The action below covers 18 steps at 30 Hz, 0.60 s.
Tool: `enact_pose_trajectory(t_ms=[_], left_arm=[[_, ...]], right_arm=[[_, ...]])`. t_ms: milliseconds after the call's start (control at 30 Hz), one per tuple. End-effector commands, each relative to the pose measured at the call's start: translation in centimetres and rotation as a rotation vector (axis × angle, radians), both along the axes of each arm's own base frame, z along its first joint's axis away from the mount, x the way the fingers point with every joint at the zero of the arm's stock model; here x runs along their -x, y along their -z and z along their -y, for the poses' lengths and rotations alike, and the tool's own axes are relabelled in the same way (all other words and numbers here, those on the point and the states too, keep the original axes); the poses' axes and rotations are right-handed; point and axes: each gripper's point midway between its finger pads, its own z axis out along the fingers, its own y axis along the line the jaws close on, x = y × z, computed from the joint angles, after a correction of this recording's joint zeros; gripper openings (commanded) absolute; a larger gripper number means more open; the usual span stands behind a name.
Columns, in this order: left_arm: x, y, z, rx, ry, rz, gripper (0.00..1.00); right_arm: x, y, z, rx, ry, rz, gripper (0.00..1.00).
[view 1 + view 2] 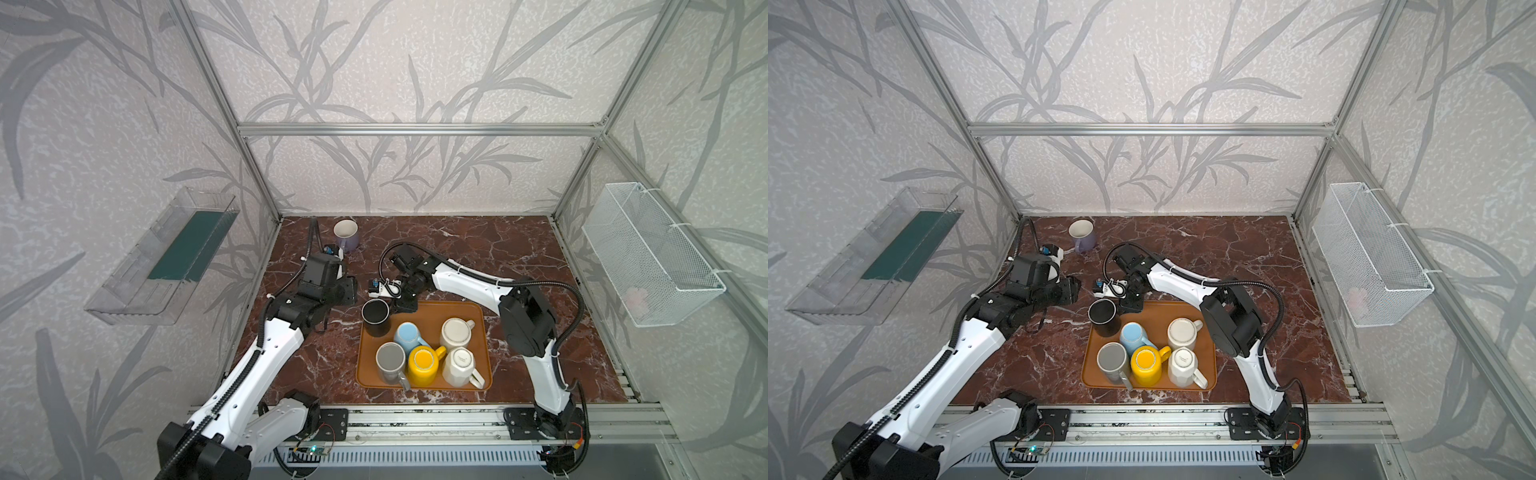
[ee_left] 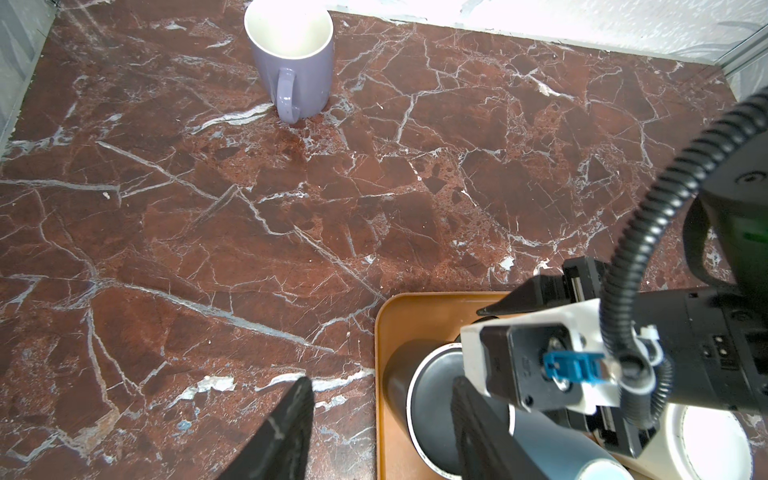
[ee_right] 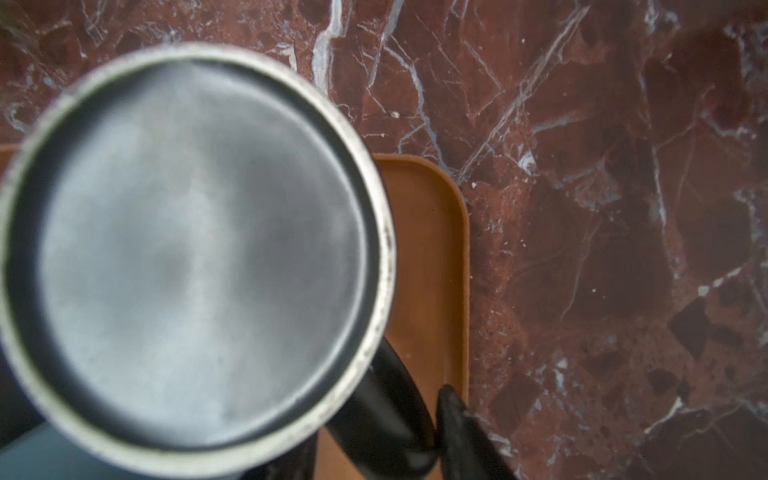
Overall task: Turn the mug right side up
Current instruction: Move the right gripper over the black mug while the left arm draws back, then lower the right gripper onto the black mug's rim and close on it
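A black mug stands bottom up in the far left corner of the orange tray. Its grey base fills about the left half of the right wrist view. My right gripper reaches down beside it, jaws open round the mug's handle. One finger touches the handle, and a thin gap shows at the other. My left gripper hangs open and holds nothing, just left of the tray's corner. One of its fingers lies across my view of the black mug.
Several more mugs crowd the tray: blue, white, grey, yellow and faceted white. A purple mug stands upright at the back left. A wire basket and a clear shelf hang on the side walls.
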Motion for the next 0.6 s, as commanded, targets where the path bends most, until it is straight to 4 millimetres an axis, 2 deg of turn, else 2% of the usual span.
enact_pose_trajectory(t_ms=[0, 100, 333, 500, 567], left_arm=[[-0.1, -1.0, -0.1, -0.011, 0.0, 0.017, 0.56], [-0.2, -1.0, 0.0, -0.008, 0.003, 0.018, 0.56], [-0.1, -0.8, 0.0, -0.007, 0.003, 0.015, 0.56], [0.0, -0.6, 0.0, -0.004, 0.003, 0.012, 0.56], [0.0, -0.5, 0.0, -0.004, 0.004, 0.011, 0.55]], right_arm=[[0.5, -1.0, -0.6, -0.022, -0.002, -0.003, 0.38], [0.8, -1.0, -0.3, -0.009, 0.006, -0.012, 0.31], [1.8, -1.3, 0.4, 0.032, 0.001, 0.002, 0.3], [2.1, -1.5, 0.3, 0.039, -0.007, 0.022, 0.49], [2.1, -1.4, 0.1, 0.041, -0.017, 0.028, 0.54]])
